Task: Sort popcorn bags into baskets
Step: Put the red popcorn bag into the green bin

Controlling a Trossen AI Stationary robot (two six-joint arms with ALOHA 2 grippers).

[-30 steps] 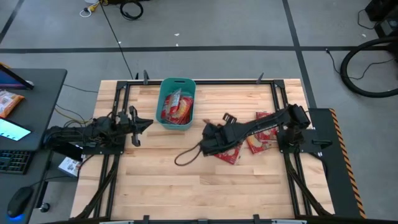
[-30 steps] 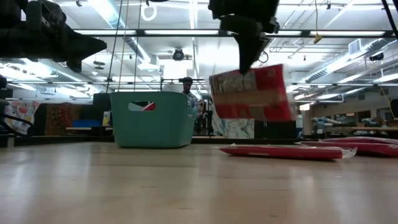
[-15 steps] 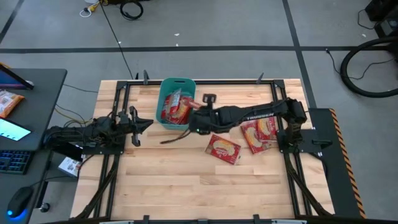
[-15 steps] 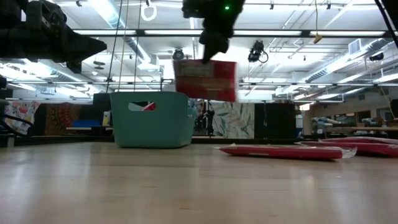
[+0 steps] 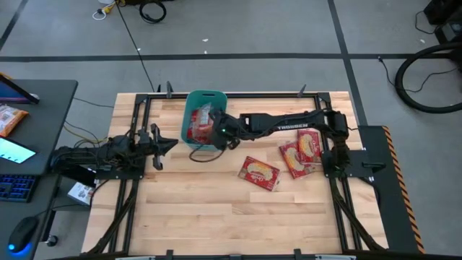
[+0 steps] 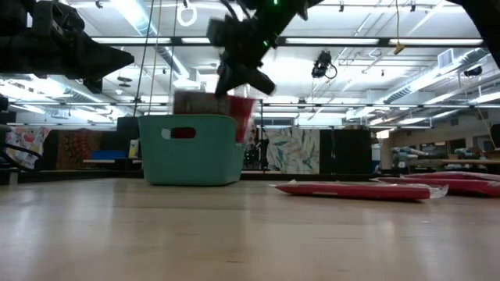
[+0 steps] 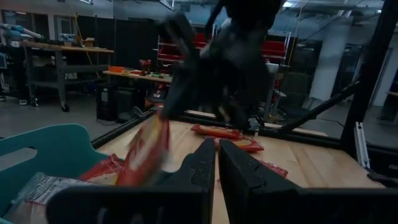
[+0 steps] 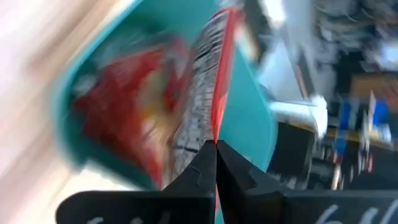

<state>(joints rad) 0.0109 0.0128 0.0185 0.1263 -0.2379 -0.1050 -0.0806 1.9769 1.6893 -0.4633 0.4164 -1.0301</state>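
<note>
No readable print on any packet, only blurred white lettering. Nearest, three popcorn bags [image 5: 260, 172] lying flat on the counter [image 5: 216, 209]. Beyond, right gripper [image 5: 219, 131] stretched out over the teal basket [image 5: 192, 121], pinched tight on a red popcorn bag [image 8: 208, 93] hanging edge-down inside the rim. Left gripper [image 5: 160, 144] parked beside the basket, closed, empty.
</note>
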